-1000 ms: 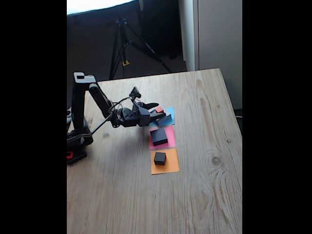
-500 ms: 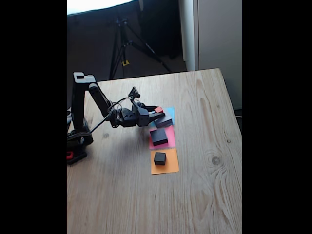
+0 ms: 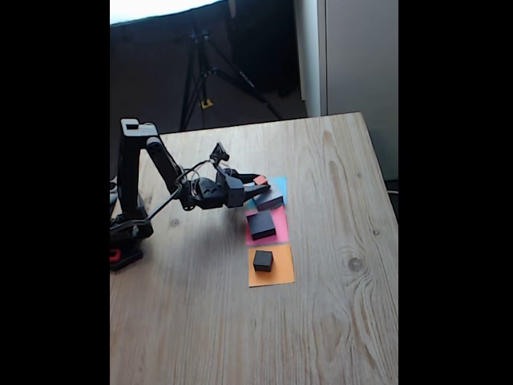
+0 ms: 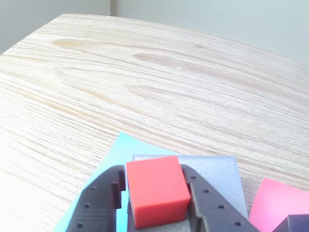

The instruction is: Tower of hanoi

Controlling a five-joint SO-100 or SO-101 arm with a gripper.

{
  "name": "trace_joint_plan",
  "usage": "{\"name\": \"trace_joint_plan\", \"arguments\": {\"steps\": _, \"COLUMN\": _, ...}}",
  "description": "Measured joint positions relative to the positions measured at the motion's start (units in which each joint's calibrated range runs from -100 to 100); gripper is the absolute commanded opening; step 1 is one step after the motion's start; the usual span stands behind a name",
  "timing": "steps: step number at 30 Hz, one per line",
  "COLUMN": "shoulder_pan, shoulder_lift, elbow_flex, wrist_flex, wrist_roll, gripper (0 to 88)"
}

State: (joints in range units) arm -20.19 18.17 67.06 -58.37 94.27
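In the fixed view my gripper (image 3: 258, 184) reaches right from the arm and is shut on the tiny red cube (image 3: 260, 180). It holds the cube just over the grey slab (image 3: 271, 200), which lies on blue paper (image 3: 280, 184). The wrist view shows the red cube (image 4: 157, 195) clamped between two black fingers (image 4: 104, 203) of the gripper (image 4: 154, 175), with the grey slab (image 4: 215, 176) right below. The black slab (image 3: 261, 224) rests on pink paper (image 3: 280, 218). Orange paper (image 3: 272, 275) carries the small black cube (image 3: 263, 260).
The arm's base (image 3: 127, 233) stands at the table's left edge. A tripod (image 3: 200, 72) stands on the floor beyond the far edge. Bare wood (image 3: 337, 241) lies to the right of the papers and toward the front.
The jaws have closed from open onto the red cube. The gripper has drawn back slightly to the left; the other blocks have not moved.
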Motion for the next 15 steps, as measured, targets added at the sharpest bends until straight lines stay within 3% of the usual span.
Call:
{"name": "trace_joint_plan", "arguments": {"steps": 6, "shoulder_pan": -0.3, "shoulder_lift": 0.0, "elbow_flex": 0.0, "wrist_flex": 0.0, "wrist_roll": -2.6, "gripper": 2.8}}
{"name": "trace_joint_plan", "arguments": {"steps": 15, "shoulder_pan": -0.3, "shoulder_lift": 0.0, "elbow_flex": 0.0, "wrist_flex": 0.0, "wrist_roll": -2.6, "gripper": 0.4}}
